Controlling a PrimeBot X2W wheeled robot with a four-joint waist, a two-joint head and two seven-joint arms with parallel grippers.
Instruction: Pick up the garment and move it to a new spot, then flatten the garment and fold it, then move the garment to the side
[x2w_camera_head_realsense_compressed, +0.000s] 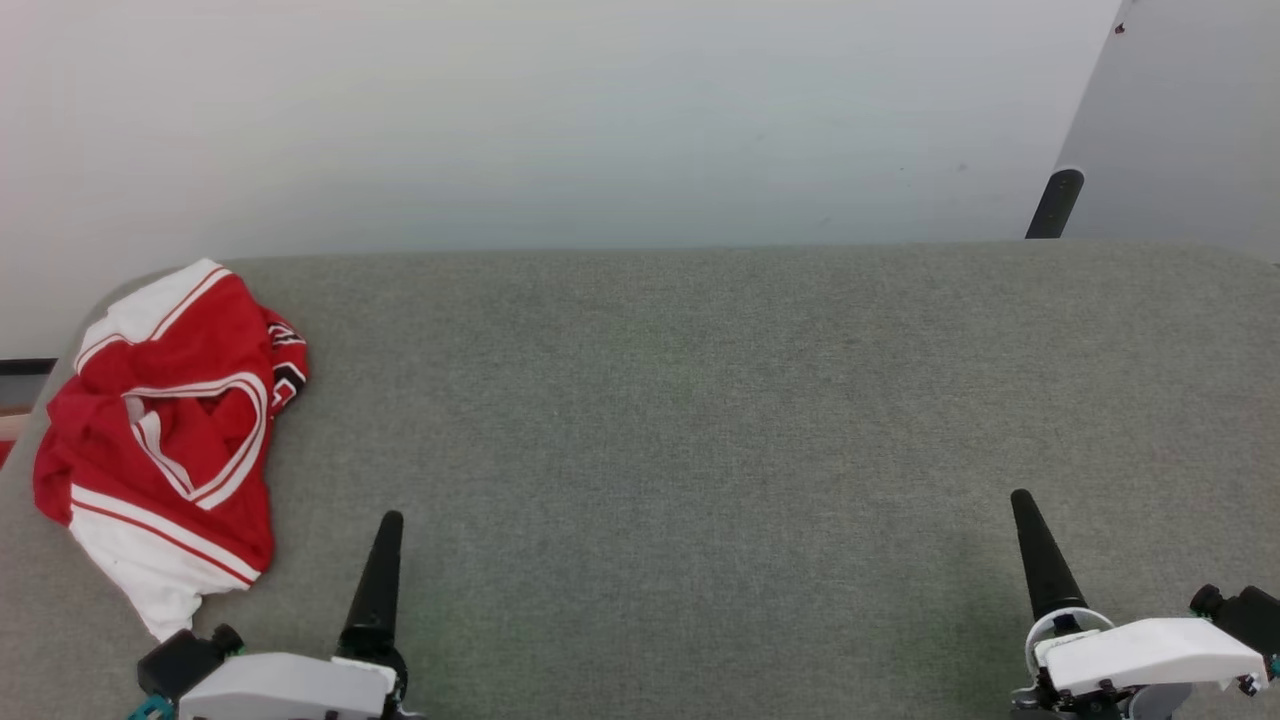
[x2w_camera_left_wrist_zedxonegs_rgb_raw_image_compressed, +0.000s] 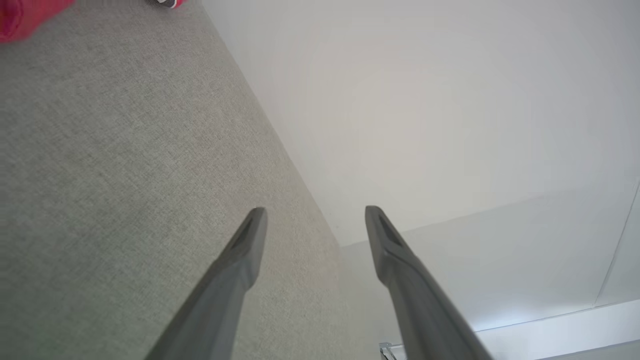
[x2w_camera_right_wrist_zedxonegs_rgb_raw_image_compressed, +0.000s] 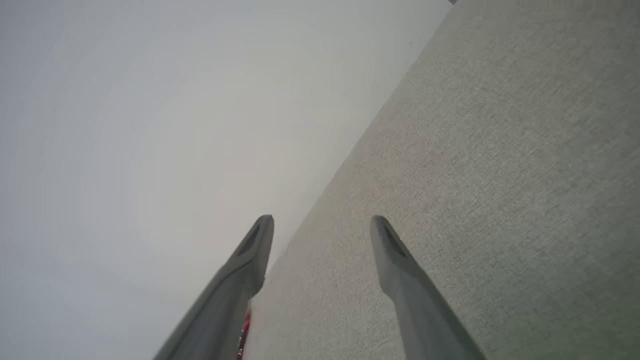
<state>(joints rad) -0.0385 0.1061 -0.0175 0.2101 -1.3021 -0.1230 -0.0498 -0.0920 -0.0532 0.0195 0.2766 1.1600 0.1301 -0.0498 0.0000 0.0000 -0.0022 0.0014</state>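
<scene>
The garment (x2w_camera_head_realsense_compressed: 165, 430), a red jersey with white sleeves and red-white striped trim, lies crumpled at the far left of the grey table. A blurred red edge of the garment (x2w_camera_left_wrist_zedxonegs_rgb_raw_image_compressed: 22, 15) reaches the top left corner of the left wrist view. My left gripper (x2w_camera_left_wrist_zedxonegs_rgb_raw_image_compressed: 312, 212) is open and holds nothing. One of its dark fingers (x2w_camera_head_realsense_compressed: 378, 585) stands just to the right of the garment's lower part, apart from it. My right gripper (x2w_camera_right_wrist_zedxonegs_rgb_raw_image_compressed: 322, 220) is open and empty too. Its finger (x2w_camera_head_realsense_compressed: 1042, 560) rises at the lower right, far from the garment.
The grey fabric-covered table (x2w_camera_head_realsense_compressed: 700, 400) spans the head view, with a pale wall behind it. A black post (x2w_camera_head_realsense_compressed: 1053, 205) and a grey panel (x2w_camera_head_realsense_compressed: 1180, 120) stand at the back right. The table's left edge runs close by the garment.
</scene>
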